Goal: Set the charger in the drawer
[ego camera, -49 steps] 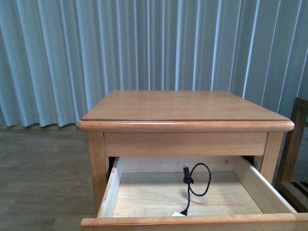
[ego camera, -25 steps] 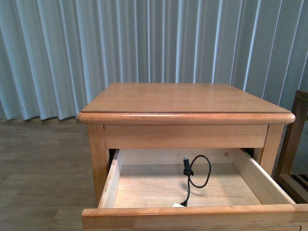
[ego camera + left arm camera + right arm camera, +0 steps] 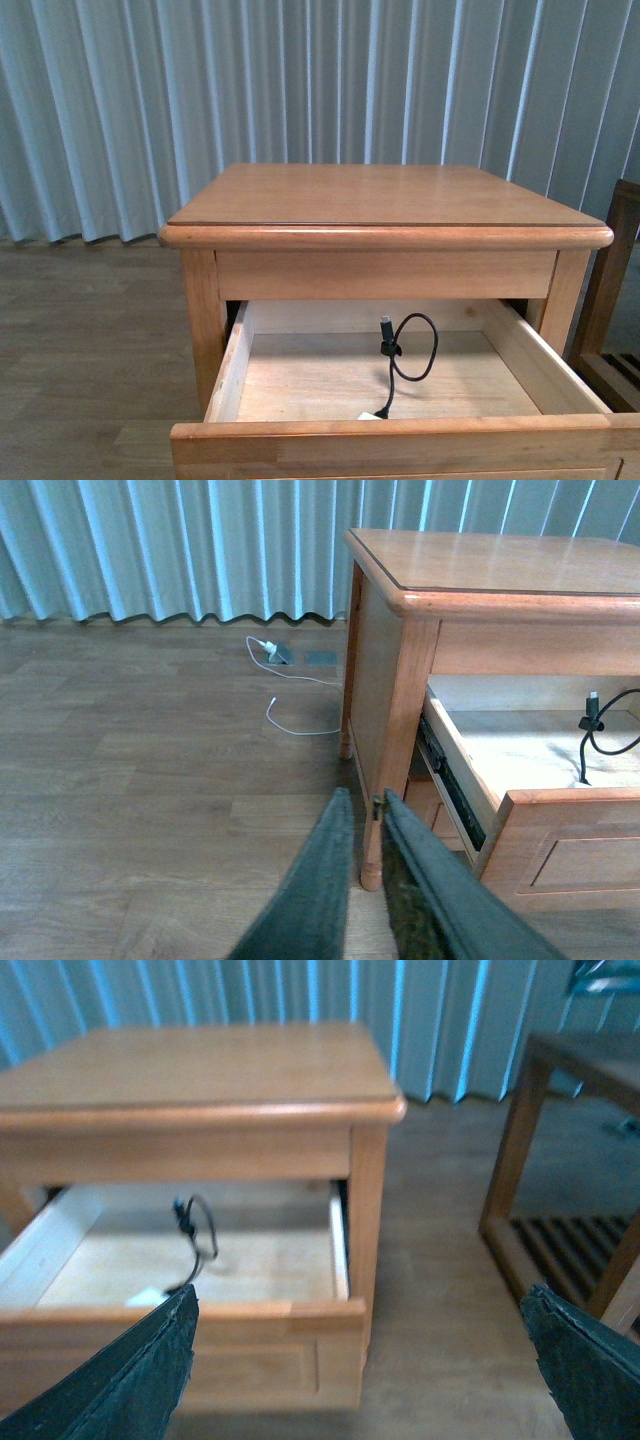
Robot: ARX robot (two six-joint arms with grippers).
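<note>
The drawer [image 3: 300, 436] of the wooden nightstand stands pulled open, its pale inside showing. The charger lies inside it: the black looped cable [image 3: 408, 358] with its connector up, and the white plug block [image 3: 369, 416] just behind the front rim. The drawer [image 3: 560, 855] and cable [image 3: 598, 730] also show in the left wrist view, and the drawer [image 3: 200, 1360], cable [image 3: 196, 1240] and white block [image 3: 147, 1298] in the right wrist view. My left gripper [image 3: 366, 798] is shut and empty, low beside the nightstand's leg. My right gripper [image 3: 360, 1305] is open and empty in front of the drawer's corner. Neither arm shows in the front view.
The nightstand top [image 3: 380, 195] is bare. A dark wooden frame [image 3: 612, 290] stands to the right of the nightstand and also shows in the right wrist view [image 3: 560, 1130]. A white cable with an adapter [image 3: 272, 655] lies on the wood floor by the blue curtain [image 3: 200, 100].
The nightstand sits higher in the front view, and more of the drawer's front shows. The charger lies where it was in the drawer.
</note>
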